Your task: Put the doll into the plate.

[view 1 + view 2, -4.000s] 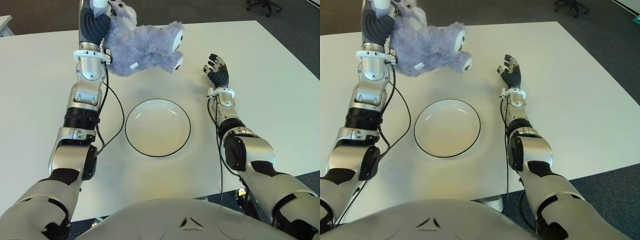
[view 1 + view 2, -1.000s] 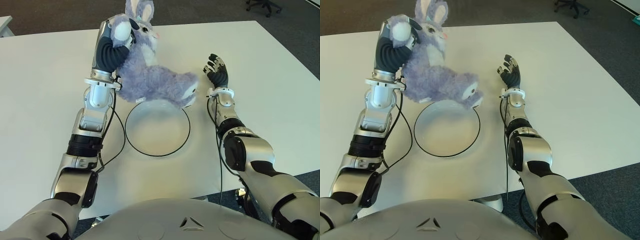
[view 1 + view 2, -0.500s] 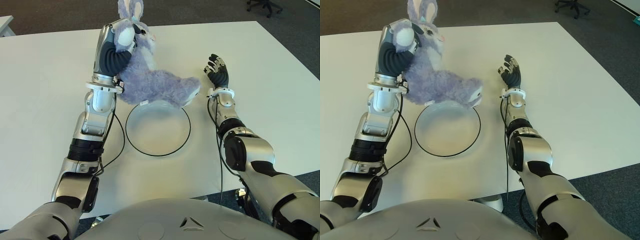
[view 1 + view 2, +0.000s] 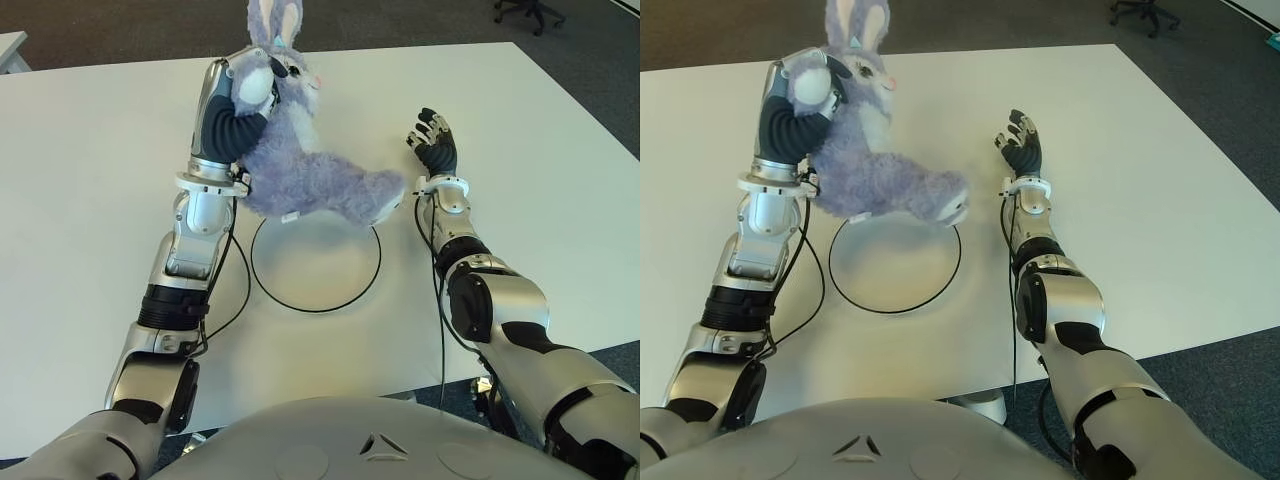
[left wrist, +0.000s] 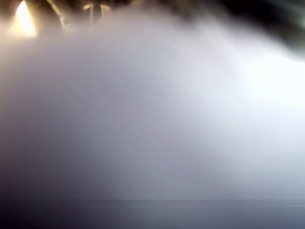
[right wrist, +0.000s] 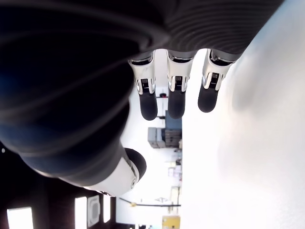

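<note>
Purple plush fills the left hand [image 4: 238,110], clamped round the doll [image 4: 300,170], which hangs over the far rim of the plate [image 4: 315,300] mid-table [image 4: 80,200]. Right hand [image 4: 436,143], fingers spread and empty, shows beside the plate's right.

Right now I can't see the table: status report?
Left hand grips fluffy purple plush rabbit doll, held over round white black-rimmed plate's far edge. Right hand open, right of plate. Nothing in the way.

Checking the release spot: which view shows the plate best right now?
The right eye view: most of the plate rim shows, with the doll in the left hand covering its far edge. The left eye view shows the same. Both wrist views show none of it.
</note>
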Robot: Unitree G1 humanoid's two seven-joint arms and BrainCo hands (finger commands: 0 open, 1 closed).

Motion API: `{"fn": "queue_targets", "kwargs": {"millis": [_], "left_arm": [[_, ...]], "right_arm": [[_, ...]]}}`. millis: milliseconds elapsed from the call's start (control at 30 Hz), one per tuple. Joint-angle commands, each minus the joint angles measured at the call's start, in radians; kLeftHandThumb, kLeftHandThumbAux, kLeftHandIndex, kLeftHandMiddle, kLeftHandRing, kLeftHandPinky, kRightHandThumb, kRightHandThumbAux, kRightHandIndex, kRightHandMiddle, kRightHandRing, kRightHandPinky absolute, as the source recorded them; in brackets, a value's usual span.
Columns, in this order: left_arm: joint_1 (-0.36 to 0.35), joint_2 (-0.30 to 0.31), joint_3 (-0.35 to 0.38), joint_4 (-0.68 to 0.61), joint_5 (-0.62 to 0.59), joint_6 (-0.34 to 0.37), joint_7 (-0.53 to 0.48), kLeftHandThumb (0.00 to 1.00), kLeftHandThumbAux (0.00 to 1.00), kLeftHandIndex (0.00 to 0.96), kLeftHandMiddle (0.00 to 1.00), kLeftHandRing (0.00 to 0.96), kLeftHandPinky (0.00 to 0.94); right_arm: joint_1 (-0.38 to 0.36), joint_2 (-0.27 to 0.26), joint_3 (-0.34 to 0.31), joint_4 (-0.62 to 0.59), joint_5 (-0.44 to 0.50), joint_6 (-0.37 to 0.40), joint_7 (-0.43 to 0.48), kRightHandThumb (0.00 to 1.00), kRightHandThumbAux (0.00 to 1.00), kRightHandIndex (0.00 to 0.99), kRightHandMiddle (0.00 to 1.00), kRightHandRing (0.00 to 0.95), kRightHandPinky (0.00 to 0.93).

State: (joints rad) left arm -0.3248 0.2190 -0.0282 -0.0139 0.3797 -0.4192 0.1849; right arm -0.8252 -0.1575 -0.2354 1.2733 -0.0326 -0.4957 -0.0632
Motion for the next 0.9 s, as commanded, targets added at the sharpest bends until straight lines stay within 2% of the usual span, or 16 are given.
{"fn": "queue_targets", "kwargs": {"millis": [33, 267, 600, 900], "left_arm": [[0.028, -0.006, -0.014, -0.021, -0.029, -0.009, -0.031, 0.750, 0.692, 0.443, 0.857, 0.870, 0.840], [0.056, -0.018, -0.019, -0.047, -0.058, 0.010, -0.052, 0.750, 0.692, 0.443, 0.861, 0.866, 0.834], [0.097, -0.047, -0.029, -0.114, -0.079, 0.073, -0.076, 0.750, 0.692, 0.443, 0.867, 0.873, 0.851], [0.107, -0.049, -0.033, -0.117, -0.079, 0.055, -0.080, 0.748, 0.691, 0.442, 0.875, 0.866, 0.830]], "right_arm": [[0.081, 0.025, -0.001, 0.046, 0.008, 0.043, 0.002, 0.658, 0.866, 0.135, 0.130, 0.099, 0.100], [0.081, 0.024, 0.000, 0.046, 0.006, 0.043, 0.002, 0.697, 0.861, 0.133, 0.133, 0.100, 0.097], [0.082, 0.023, -0.001, 0.045, 0.008, 0.041, 0.005, 0.636, 0.860, 0.133, 0.123, 0.095, 0.105], [0.083, 0.023, 0.002, 0.044, 0.004, 0.037, -0.002, 0.638, 0.863, 0.131, 0.121, 0.094, 0.110]]}}
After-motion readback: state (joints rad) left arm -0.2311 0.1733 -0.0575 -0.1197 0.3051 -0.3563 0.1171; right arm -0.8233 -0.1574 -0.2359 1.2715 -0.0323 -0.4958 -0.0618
